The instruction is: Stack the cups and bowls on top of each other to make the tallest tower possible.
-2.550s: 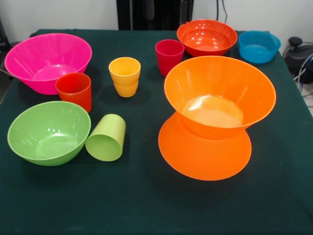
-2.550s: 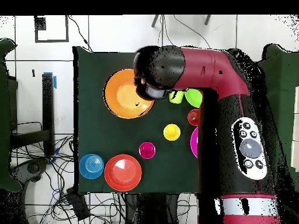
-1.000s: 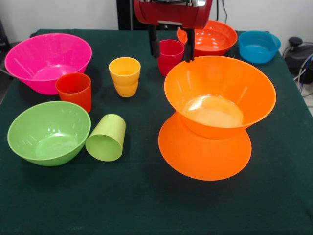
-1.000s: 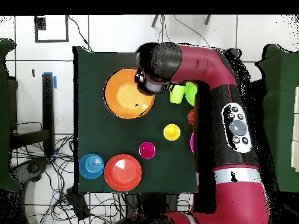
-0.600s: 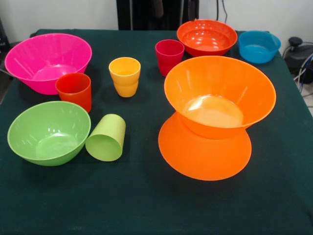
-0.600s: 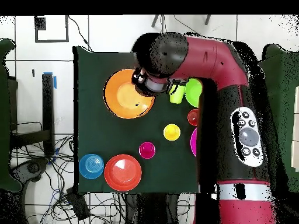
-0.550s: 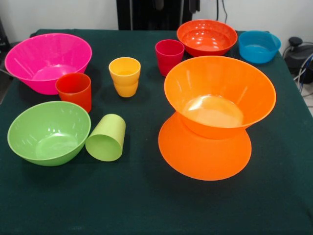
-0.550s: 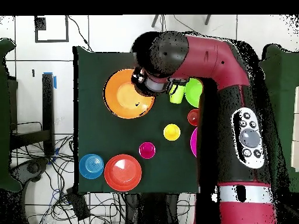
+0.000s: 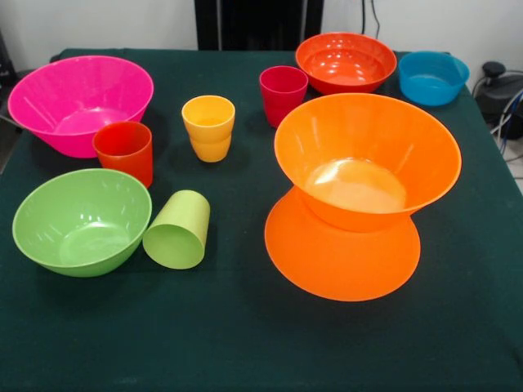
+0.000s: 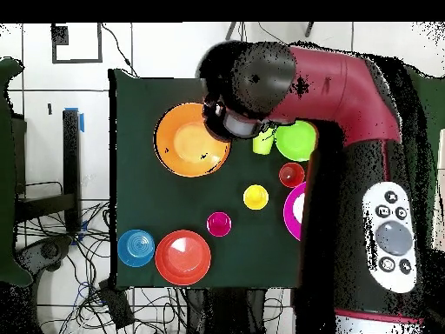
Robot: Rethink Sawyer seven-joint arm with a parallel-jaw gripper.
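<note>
Bowls and cups sit spread over the dark green table [image 9: 245,351]. Two large orange bowls form the tower [image 9: 359,192] at right in the front view, the upper one upright on the inverted lower one. At left, the pink bowl [image 9: 78,102] stands far, the red-orange cup [image 9: 124,151] just in front of it, and the lime green bowl [image 9: 82,220] near, with the lime green cup [image 9: 178,230] tipped beside it. Overhead, the arm [image 10: 339,87] hangs above the table; whether the gripper is wide or narrow I cannot tell.

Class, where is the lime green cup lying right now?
In the front view the lime green cup lies tipped on its side at the left, beside the green bowl and in front of the yellow cup.
</note>
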